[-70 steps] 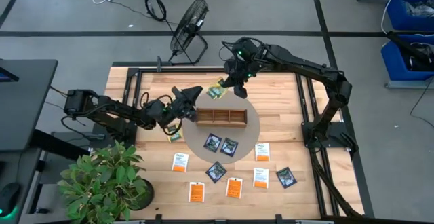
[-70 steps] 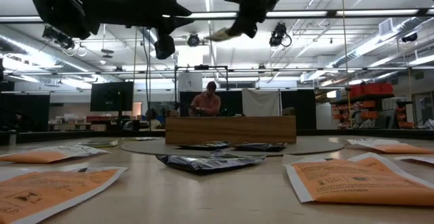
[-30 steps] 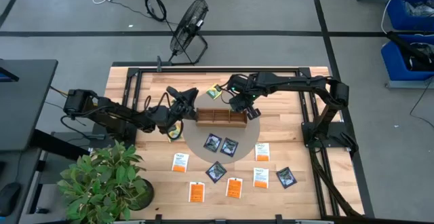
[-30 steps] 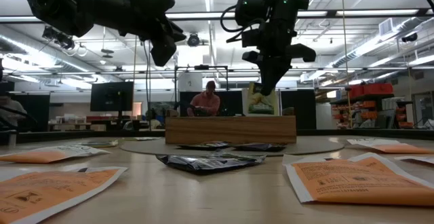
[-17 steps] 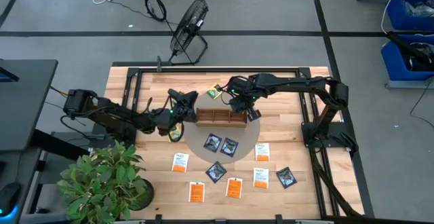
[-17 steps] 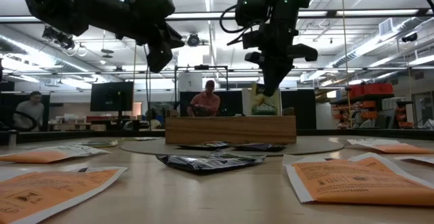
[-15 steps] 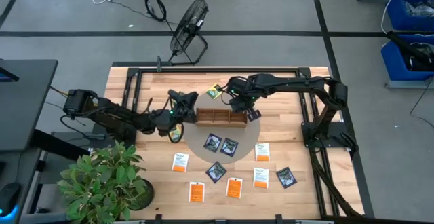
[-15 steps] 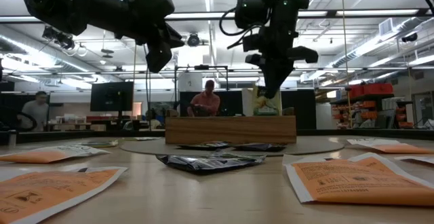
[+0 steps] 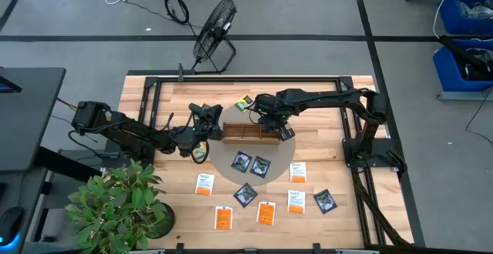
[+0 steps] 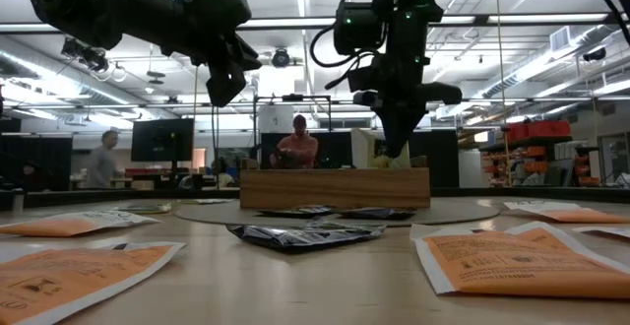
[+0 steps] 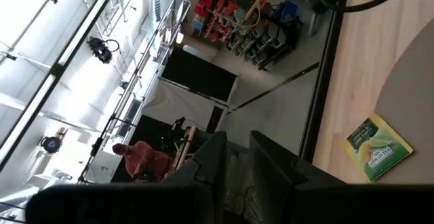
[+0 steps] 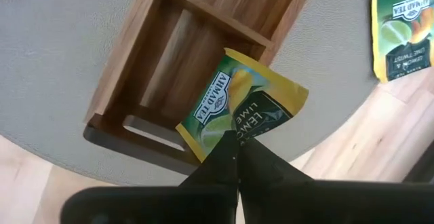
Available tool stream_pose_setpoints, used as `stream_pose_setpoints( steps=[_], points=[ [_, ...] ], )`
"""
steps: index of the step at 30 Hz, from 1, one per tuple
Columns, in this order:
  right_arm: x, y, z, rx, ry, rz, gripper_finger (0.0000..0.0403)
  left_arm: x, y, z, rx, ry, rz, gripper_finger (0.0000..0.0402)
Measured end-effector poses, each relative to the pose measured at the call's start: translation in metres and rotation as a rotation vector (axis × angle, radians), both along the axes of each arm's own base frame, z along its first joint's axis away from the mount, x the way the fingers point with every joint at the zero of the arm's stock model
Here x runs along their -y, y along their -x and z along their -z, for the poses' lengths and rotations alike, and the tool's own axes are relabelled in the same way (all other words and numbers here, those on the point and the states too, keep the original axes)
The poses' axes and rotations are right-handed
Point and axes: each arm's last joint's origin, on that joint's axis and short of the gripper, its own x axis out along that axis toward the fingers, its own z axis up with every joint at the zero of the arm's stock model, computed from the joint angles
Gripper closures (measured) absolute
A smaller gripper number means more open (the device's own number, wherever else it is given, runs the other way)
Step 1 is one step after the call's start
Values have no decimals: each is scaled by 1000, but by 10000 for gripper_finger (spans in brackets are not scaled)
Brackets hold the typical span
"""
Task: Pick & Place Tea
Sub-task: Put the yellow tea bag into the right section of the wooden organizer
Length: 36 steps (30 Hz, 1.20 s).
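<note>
On the worktop we see the left tool hovering just left of the wooden tray, above a yellow-green packet lying flat; in its wrist view its fingers stand slightly apart with nothing between them. The tray sits on a grey round mat, and the compartments we can see hold nothing lying flat. The right tool is over the tray's right end, clamped on a yellow-green tea packet whose lower edge dips into the end compartment. Another yellow-green packet lies behind the tray. Dark packets rest on the mat, orange ones nearer the front edge.
</note>
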Motion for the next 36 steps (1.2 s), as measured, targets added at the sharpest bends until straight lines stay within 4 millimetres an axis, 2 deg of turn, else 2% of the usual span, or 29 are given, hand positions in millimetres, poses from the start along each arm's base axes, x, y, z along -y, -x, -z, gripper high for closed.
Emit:
stream_pose_setpoints(
  steps=[5, 12, 19, 24, 32, 36],
  points=[
    [-1, 1, 0, -11, 15, -3, 358, 0, 0, 0, 14, 10, -1, 330],
    [0, 1, -1, -9, 17, -2, 281, 0, 0, 0, 15, 11, 0, 330],
    [4, -1, -9, -1, 150, 97, 218, -1, 0, 0, 15, 10, -3, 330],
    [3, -3, -11, 27, 78, 114, 210, -1, 0, 0, 15, 10, -3, 330],
    [3, 0, -12, 15, 60, 179, 209, -1, 0, 0, 14, 9, -5, 330],
    [2, 5, -23, 45, 69, 211, 209, -8, -1, 2, -9, 7, 12, 330]
  ],
)
